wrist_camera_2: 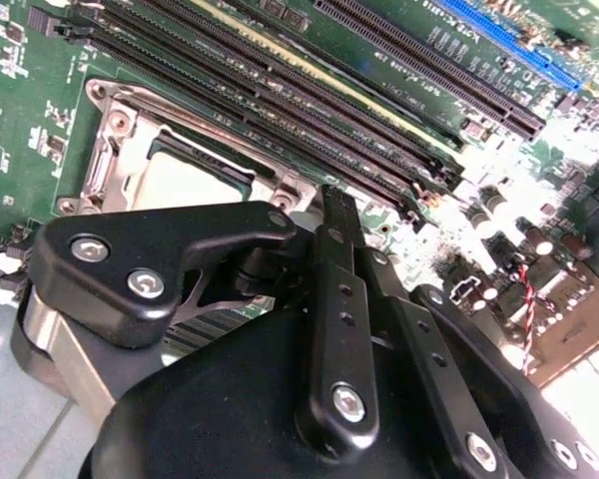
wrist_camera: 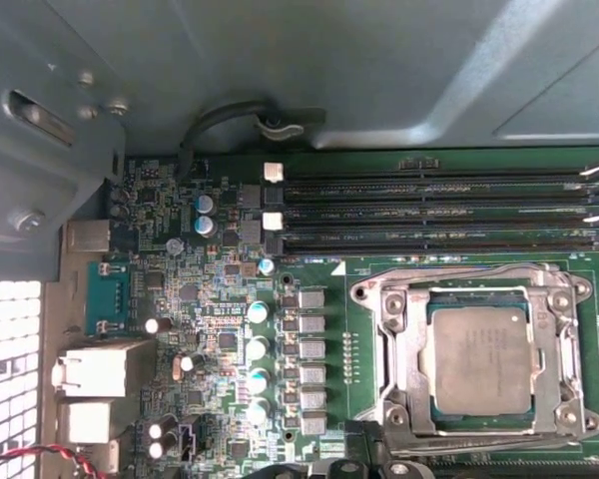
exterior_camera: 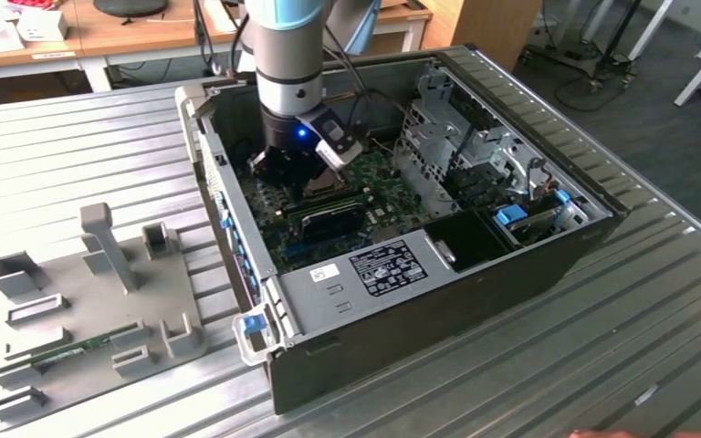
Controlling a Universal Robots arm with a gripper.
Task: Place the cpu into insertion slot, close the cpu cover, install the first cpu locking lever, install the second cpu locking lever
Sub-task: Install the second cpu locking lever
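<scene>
The cpu (wrist_camera: 479,359) lies flat in the insertion slot (wrist_camera: 371,295), with the cpu cover (wrist_camera: 399,349) closed around it. The gripper (wrist_camera_2: 337,205) hangs just above the slot's edge nearest it, with the memory slots (wrist_camera_2: 280,95) just beyond; its fingers are closed. The case walls (exterior_camera: 223,196) stand close around the arm.

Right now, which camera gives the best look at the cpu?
The first wrist view: the cpu lies flat, fully visible in its silvery frame. The second wrist view shows it partly behind the hand. In the exterior view the arm covers that spot.
</scene>
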